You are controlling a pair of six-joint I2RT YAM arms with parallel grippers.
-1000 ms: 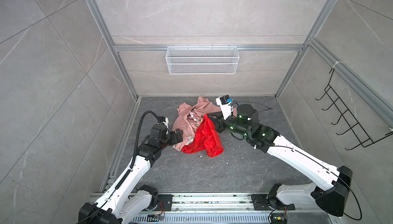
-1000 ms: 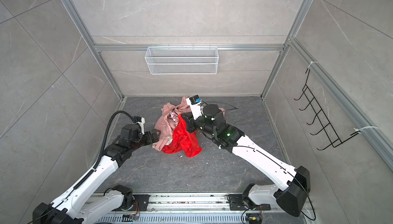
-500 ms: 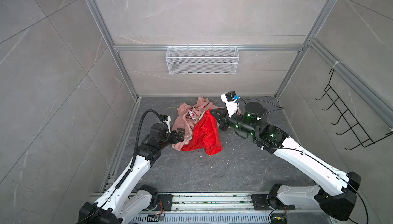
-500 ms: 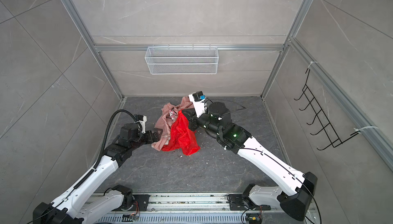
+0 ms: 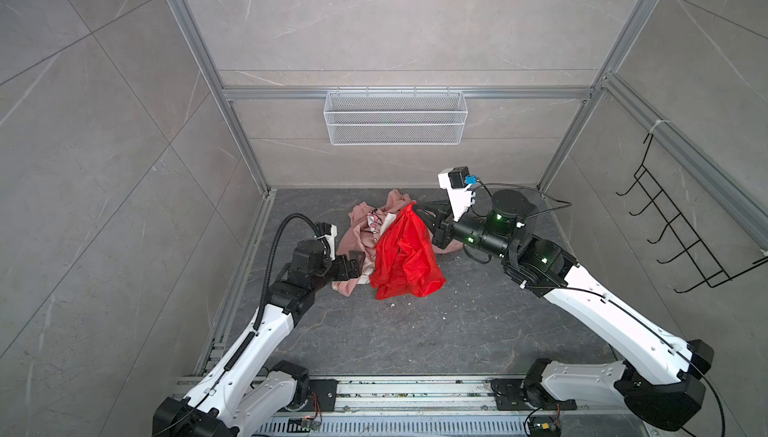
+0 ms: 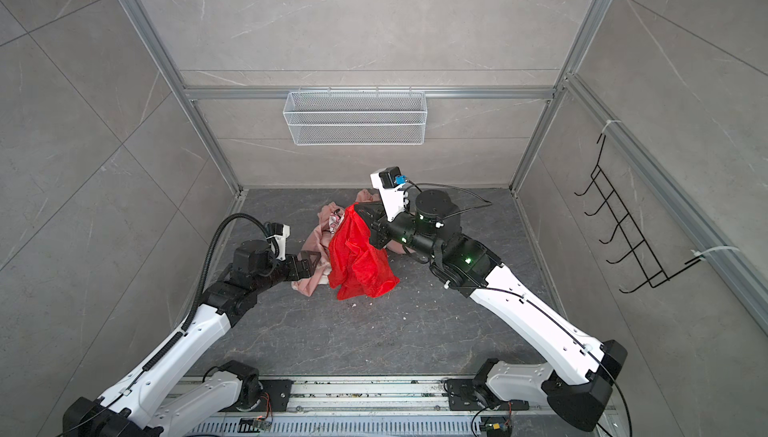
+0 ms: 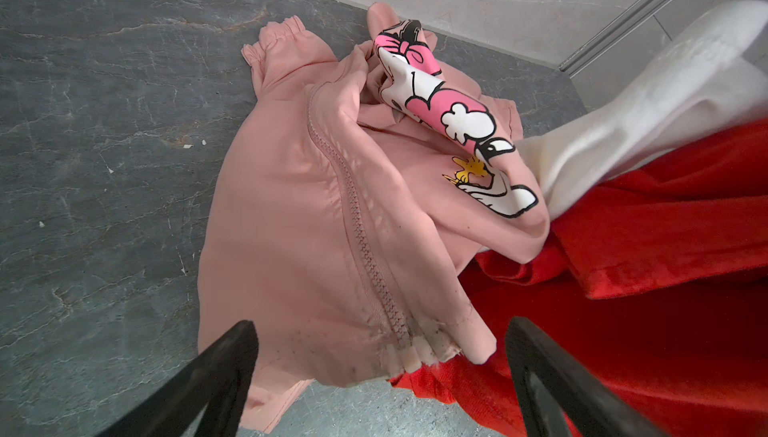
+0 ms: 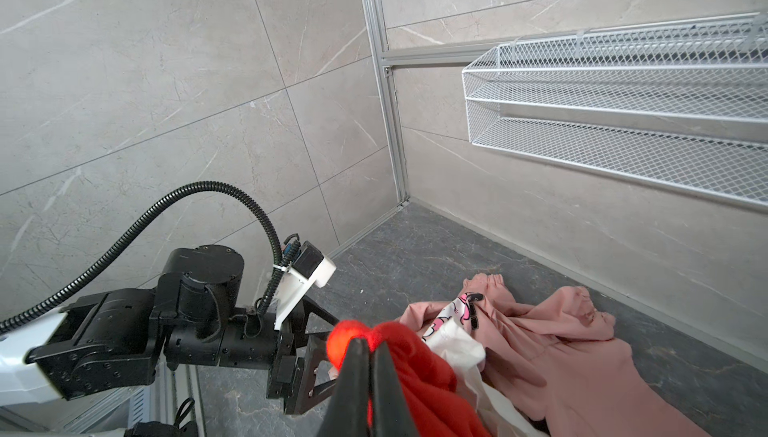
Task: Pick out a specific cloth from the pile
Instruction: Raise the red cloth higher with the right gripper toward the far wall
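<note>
**Red cloth pinched, not yet clear of the pile**

The right gripper (image 8: 369, 347) has its jaws pressed together on a bunched top edge of the red cloth (image 5: 405, 256). The cloth hangs from that pinch over the sweatshirt's (image 7: 291, 206) near side. Its lower folds seem to reach the floor (image 5: 415, 331) just beside the sweatshirt. The left gripper (image 7: 380, 325) stands spread wide at the sweatshirt's zipper hem and holds nothing.

The grip looks like the main risk. The fabric is soft and plush and only a small wad is caught, so a quick pull could let it slide out. The white cloth (image 7: 602, 131) lies against the red cloth above the sweatshirt, and friction could drag it up too. A red fold is tucked under the sweatshirt's printed flap. With nothing pinning the pile (image 5: 365, 231), the sweatshirt may trail along.
</note>
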